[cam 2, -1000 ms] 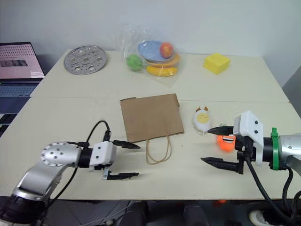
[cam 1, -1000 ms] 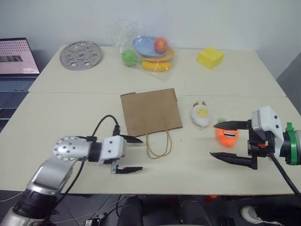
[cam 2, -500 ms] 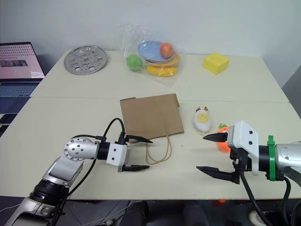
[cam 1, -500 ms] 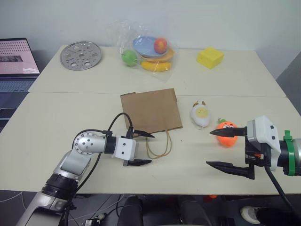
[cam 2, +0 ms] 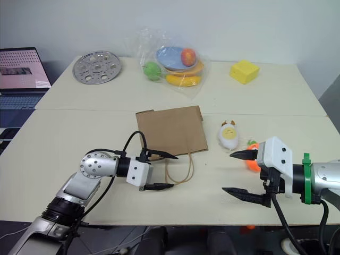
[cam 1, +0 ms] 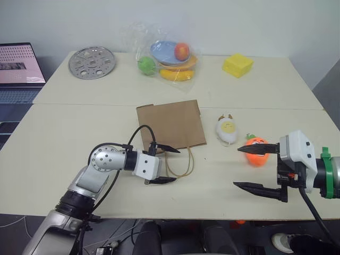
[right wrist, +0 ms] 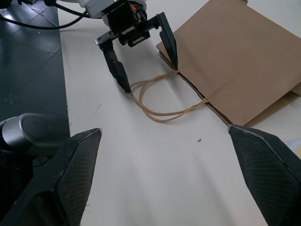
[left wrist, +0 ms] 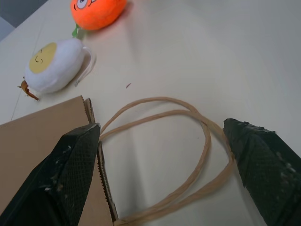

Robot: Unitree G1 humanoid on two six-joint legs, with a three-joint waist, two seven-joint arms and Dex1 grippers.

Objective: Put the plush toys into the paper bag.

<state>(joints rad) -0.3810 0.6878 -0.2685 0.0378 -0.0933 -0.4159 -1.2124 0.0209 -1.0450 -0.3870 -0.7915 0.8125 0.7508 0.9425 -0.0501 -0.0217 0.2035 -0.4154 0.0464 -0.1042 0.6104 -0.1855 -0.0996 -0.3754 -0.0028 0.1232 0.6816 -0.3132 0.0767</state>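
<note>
Bag-opening step — left gripper (cam 1: 169,166) gapes around the flat brown paper bag's (cam 1: 170,126) twine handles (cam 1: 179,162); next, pinch them. Right gripper (cam 1: 251,167) gapes empty — orange carrot plush (cam 1: 256,150) beside its upper finger.

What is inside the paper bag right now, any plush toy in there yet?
Nothing shows inside: the paper bag lies flat and closed, so its interior is hidden. Both toys sit outside on the table, the egg plush and the carrot plush.

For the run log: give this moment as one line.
left gripper: open, at twine handles of flat brown paper bag | right gripper: open, near orange carrot plush | white egg plush: on table
</note>
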